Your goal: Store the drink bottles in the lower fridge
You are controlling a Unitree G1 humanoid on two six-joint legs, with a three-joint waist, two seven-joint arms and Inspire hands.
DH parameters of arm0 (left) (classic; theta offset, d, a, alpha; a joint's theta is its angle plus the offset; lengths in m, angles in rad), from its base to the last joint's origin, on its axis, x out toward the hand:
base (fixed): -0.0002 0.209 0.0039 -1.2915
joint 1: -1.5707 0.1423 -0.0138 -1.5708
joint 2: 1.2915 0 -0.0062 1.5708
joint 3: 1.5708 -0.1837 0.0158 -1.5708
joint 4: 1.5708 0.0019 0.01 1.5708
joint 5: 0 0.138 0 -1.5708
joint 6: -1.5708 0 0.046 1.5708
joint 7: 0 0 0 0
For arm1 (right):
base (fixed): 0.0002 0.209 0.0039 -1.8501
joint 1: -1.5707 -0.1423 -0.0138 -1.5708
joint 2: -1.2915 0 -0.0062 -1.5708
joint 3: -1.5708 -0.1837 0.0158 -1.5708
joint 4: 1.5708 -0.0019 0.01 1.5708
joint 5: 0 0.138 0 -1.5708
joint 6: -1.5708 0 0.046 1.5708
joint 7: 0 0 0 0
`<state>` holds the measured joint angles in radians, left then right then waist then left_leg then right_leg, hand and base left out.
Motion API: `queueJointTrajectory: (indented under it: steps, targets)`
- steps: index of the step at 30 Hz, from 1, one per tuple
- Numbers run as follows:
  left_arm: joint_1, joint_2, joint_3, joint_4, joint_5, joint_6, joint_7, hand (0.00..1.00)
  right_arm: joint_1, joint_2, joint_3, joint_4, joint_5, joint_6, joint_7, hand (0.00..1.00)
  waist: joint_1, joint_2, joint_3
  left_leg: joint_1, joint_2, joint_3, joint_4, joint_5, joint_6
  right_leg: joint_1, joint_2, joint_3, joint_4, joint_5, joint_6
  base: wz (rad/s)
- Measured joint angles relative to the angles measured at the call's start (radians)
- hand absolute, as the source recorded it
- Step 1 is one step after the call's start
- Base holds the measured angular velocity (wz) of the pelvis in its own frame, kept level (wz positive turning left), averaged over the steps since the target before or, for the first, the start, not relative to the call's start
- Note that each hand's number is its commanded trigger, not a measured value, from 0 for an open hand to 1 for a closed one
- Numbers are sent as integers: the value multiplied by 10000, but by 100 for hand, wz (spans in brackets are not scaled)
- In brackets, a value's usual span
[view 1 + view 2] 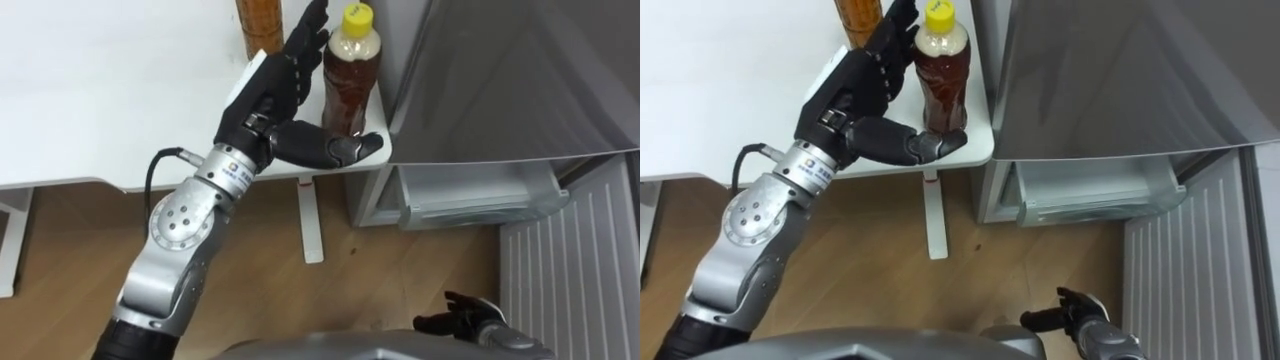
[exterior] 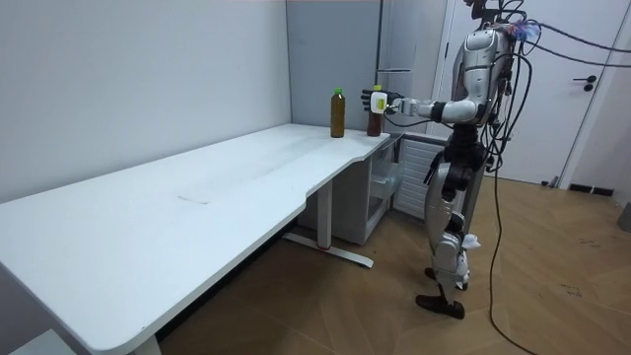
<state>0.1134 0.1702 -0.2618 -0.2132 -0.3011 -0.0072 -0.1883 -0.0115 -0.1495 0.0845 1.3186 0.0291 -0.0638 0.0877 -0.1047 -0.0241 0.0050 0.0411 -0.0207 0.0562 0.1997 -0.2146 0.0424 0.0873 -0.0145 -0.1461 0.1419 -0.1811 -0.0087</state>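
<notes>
A brown tea bottle with a yellow cap (image 1: 350,85) stands upright on the white table's corner (image 1: 100,100), next to the fridge. My left hand (image 1: 265,95) is open right beside it: straight fingers rise along its left side and the thumb reaches across in front of its base, not closed round it. A second bottle of amber drink (image 1: 262,25) stands just behind the hand; in the room view it has a green cap (image 2: 337,111). My right hand (image 1: 470,320) hangs low at my side, fingers relaxed and holding nothing.
The lower fridge stands open to the right of the table: a clear drawer (image 1: 470,195) shows inside and its white door (image 1: 570,270) swings out toward me. The grey upper fridge front (image 1: 520,70) is closed. Wooden floor lies below.
</notes>
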Motion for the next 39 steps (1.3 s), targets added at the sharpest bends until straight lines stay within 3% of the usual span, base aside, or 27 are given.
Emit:
queueJointTrajectory:
  steps: [6,12,21,33,39]
  targets:
    - [-63,2,239,2,-237,17,29,0,-74,31,-3,0,-2,3,-5,0,-10,-44,71,-67,33,107,-1,0,-1,-35,23,59,25,7,-11,-1]
    - [-78,-1,261,2,-232,18,32,0,-86,32,-41,-3,4,0,-13,0,-33,-15,76,-120,35,118,11,0,-1,-77,24,68,20,8,-14,0]
    - [-612,1,269,308,-221,57,74,0,-80,-15,-93,4,27,-2,-25,0,-95,169,81,-19,39,118,-31,0,-2,19,32,167,-39,10,-16,-1]
    - [-1275,-16,277,1259,-216,85,113,0,-79,17,-86,12,113,20,3,0,-287,127,112,131,61,269,-72,1,-3,97,53,333,-31,17,-27,-3]
    - [-1548,-27,348,1616,-203,147,221,0,-118,11,-86,3,114,241,-21,0,-281,129,111,130,71,364,-69,0,-4,62,58,370,-13,19,-30,-2]
